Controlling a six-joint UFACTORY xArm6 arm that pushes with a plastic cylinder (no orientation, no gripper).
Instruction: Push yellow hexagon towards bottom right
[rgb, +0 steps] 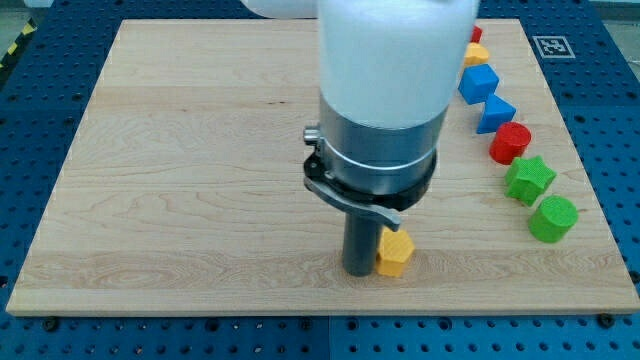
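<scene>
The yellow hexagon (394, 252) lies on the wooden board (180, 180) near the view's bottom, right of centre. My tip (359, 270) stands right against the hexagon's left side, touching it. The arm's large white and grey body hangs above both and hides the board behind them.
A row of blocks runs down the board's right side: a red block (475, 35) and a yellow one (475, 54) at the top, partly hidden, then a blue cube (478, 82), a blue block (496, 113), a red cylinder (510, 142), a green star (529, 179), a green cylinder (552, 218).
</scene>
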